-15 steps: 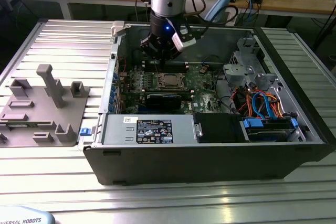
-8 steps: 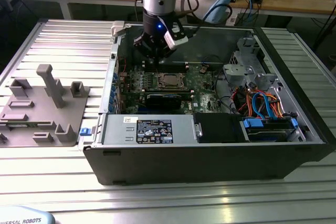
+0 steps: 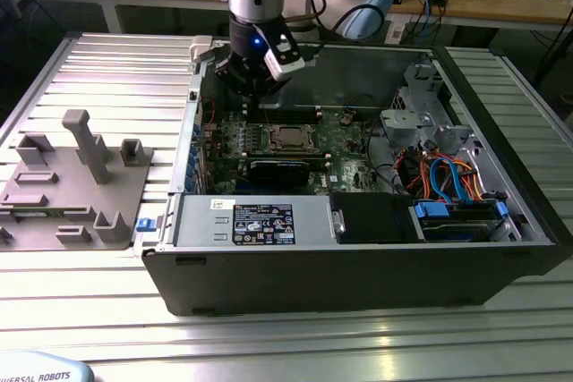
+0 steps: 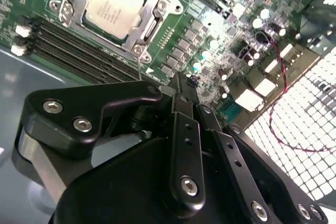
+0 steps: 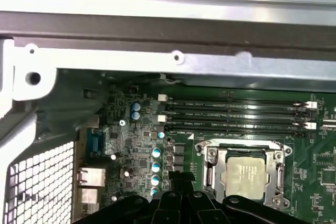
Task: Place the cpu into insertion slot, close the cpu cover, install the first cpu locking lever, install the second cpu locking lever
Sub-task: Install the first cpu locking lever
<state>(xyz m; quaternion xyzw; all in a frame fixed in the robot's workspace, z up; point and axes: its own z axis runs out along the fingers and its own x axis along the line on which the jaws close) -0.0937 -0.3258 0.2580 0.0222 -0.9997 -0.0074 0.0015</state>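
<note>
my gripper [image 4: 181,85] hangs shut and empty above the motherboard [image 3: 345,136], beside the cpu [image 4: 113,4] seated under its cpu cover [image 4: 149,22]; memory slots [image 5: 236,116] lie alongside.

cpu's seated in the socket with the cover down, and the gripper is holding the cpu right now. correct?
Not quite: the gripper holds nothing. In the second wrist view it sits beside the socket, apart from the cpu, which lies seated under the closed cpu cover.

- Open air above the cpu [image 3: 289,138], seated under the cpu cover [image 4: 149,23].
- The gripper [image 3: 253,85] hangs near the case wall [image 5: 157,64].
- A black card [image 3: 285,168] sits beside the socket.
</note>
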